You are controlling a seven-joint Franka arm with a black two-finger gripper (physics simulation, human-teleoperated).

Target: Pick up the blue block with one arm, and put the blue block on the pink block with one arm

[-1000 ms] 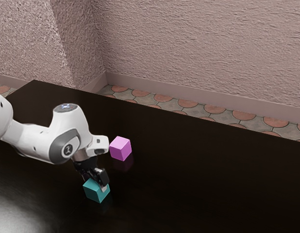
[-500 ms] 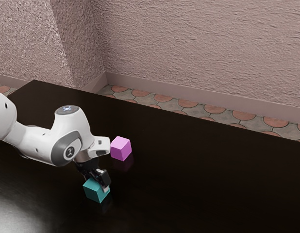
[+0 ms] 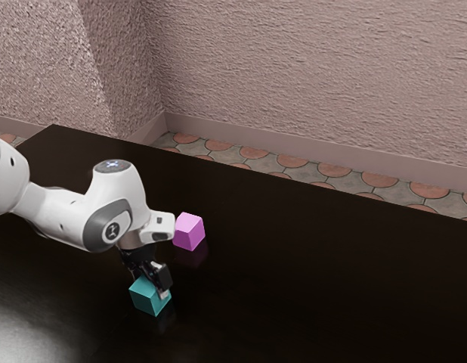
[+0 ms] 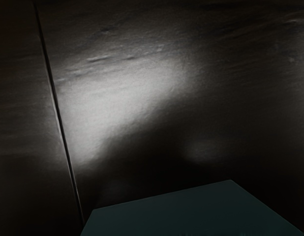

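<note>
The arm [image 3: 67, 212] is reaching in from the exterior view's left and is bending down over the dark, glossy bench [image 3: 309, 265]. The pincer [image 3: 154, 278] is pointing downward and is sitting directly at the top of the blue block [image 3: 146, 299], whose colour is rendering as a teal blue. The pincer body is covering the block's upper edge, so it is touching or very nearly touching the block. Whether it is spread or pinching the block cannot be told from the exterior view. The blue block is appearing to rest on the bench, with a faint reflection showing under it. The pink block [image 3: 189, 231] is sitting on the bench just beyond the blue block, toward the exterior view's right and nearer the wall, and it is standing apart from both the blue block and the pincer. In the wrist view, the blue block [image 4: 191, 211] is showing as a large teal face immediately under the hand, with the bench surface [image 4: 142, 98] lying past it and catching a broad patch of light. A thin dark seam [image 4: 58, 123] is running across that surface beside the block. Tiled floor [image 3: 332, 170] is lying between the far bench edge and the wall.
</note>
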